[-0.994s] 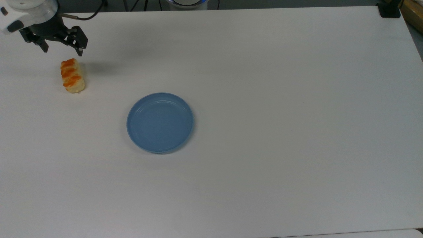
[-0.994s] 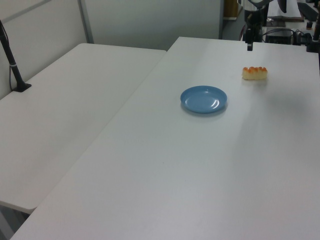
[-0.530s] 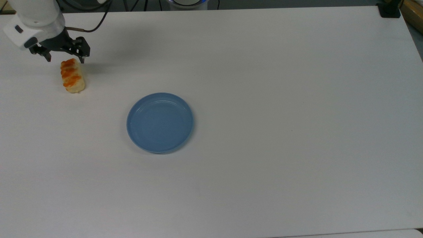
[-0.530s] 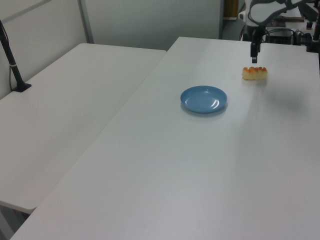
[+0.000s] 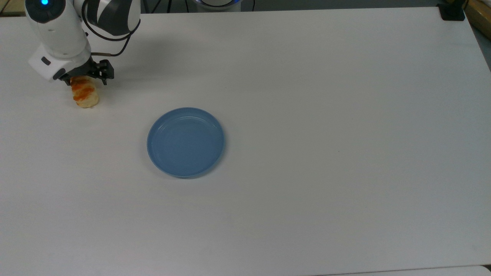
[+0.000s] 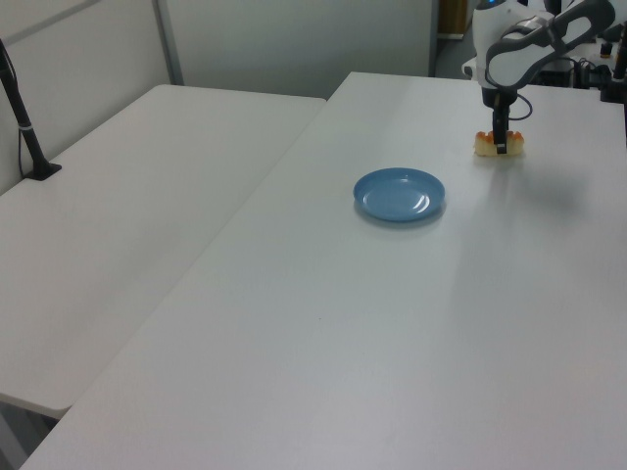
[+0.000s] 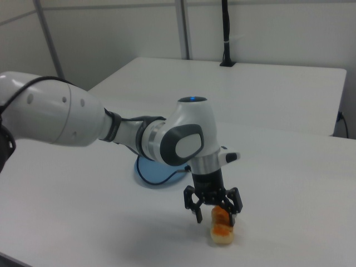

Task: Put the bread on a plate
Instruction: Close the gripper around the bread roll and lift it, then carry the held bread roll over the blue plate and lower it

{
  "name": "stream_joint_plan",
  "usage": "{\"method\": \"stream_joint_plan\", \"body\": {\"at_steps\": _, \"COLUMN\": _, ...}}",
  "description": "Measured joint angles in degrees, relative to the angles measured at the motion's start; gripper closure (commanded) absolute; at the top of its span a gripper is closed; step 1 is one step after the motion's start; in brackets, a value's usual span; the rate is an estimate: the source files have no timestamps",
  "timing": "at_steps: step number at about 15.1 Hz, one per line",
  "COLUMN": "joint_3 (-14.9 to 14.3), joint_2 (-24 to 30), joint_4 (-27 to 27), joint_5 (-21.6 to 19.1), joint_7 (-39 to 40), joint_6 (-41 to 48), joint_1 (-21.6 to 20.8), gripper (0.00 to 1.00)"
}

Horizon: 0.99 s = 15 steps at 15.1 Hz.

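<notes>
The bread, a pale roll with orange-brown patches, lies near the top view's left edge of the white table. My gripper is down over its far end, open, with one black finger on each side of the roll. In the right view the gripper straddles the bread the same way, and I cannot tell whether the fingers touch it. The blue plate sits apart, toward the table's middle, with nothing on it. The left view shows the plate nearer than the bread.
A black clamp sits at the top view's far right corner of the table. A second white table adjoins on the left view's left, with a black post at its edge. Cables trail behind the arm's base.
The gripper has come forward and down from behind the bread, and its open fingers now flank the roll's far end. Bread and plate have not moved.
</notes>
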State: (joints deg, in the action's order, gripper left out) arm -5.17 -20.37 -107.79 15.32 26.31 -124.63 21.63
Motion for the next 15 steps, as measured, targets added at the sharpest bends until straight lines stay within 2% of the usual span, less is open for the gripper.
{"method": "stream_joint_plan", "body": {"at_steps": 2, "joint_3": 0.0, "joint_2": -1.3, "joint_4": 0.0, "joint_5": 0.8, "joint_7": 0.0, "joint_6": -1.3, "joint_1": 0.0, "gripper": 0.22}}
{"method": "stream_joint_plan", "body": {"at_steps": 4, "joint_3": 0.0, "joint_2": -2.0, "joint_4": 0.0, "joint_5": 0.9, "joint_7": 0.0, "joint_6": -2.5, "joint_1": 0.0, "gripper": 0.46}}
{"method": "stream_joint_plan", "body": {"at_steps": 6, "joint_3": 0.1, "joint_2": -2.0, "joint_4": 0.1, "joint_5": 0.9, "joint_7": 0.1, "joint_6": -2.6, "joint_1": -0.1, "gripper": 0.61}}
{"method": "stream_joint_plan", "body": {"at_steps": 15, "joint_3": 0.1, "joint_2": -1.4, "joint_4": 0.6, "joint_5": 1.0, "joint_7": 0.5, "joint_6": -2.6, "joint_1": -0.1, "gripper": 0.63}}
